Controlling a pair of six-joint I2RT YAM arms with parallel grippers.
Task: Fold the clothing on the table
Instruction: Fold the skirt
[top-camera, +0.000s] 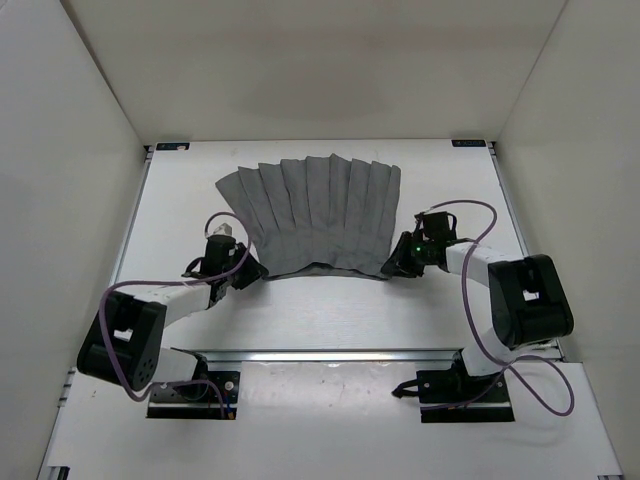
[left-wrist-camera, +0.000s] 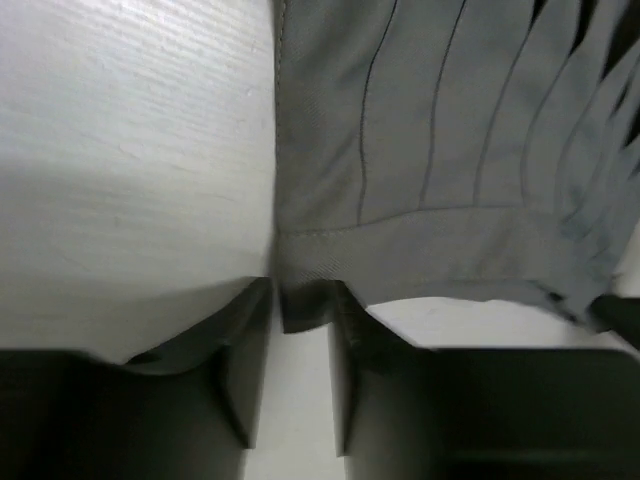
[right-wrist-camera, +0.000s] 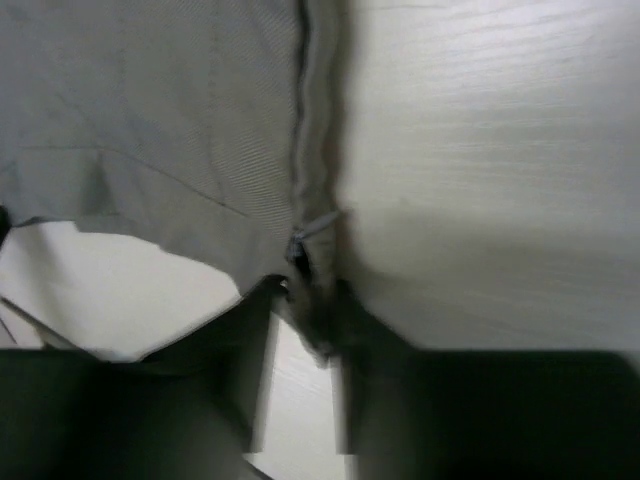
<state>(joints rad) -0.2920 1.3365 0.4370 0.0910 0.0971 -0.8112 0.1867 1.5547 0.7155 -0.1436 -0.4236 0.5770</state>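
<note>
Left gripper (left-wrist-camera: 300, 305): set low at the near-left corner of the clothing (top-camera: 315, 210). The jaws are drawn in to a narrow gap, with the corner of the waistband (left-wrist-camera: 450, 245) lying between them. Whether the cloth is actually pinched cannot be told.
Right gripper (right-wrist-camera: 305, 300): set likewise at the near-right corner, with the side seam running into the narrow gap between the jaws. A firm hold cannot be confirmed here either.
Step in hand: judged to be the taking of both waistband corners, ahead of a first fold away from the arms.
Doing it well: every layer at each corner should be caught before any lift. The two corners should be raised together and level, so that the pleats are not dragged askew, then carried towards the wide hem.
Clothing: spread flat as a fan near the middle of the table (top-camera: 330, 320), narrow end nearest the arms and wide pleated hem at the far side. No fold is made yet.
Table: white and faintly grained, with a metal rail (top-camera: 330, 354) across the near edge.
Room: plain white walls (top-camera: 300, 70) are seen on three sides.
</note>
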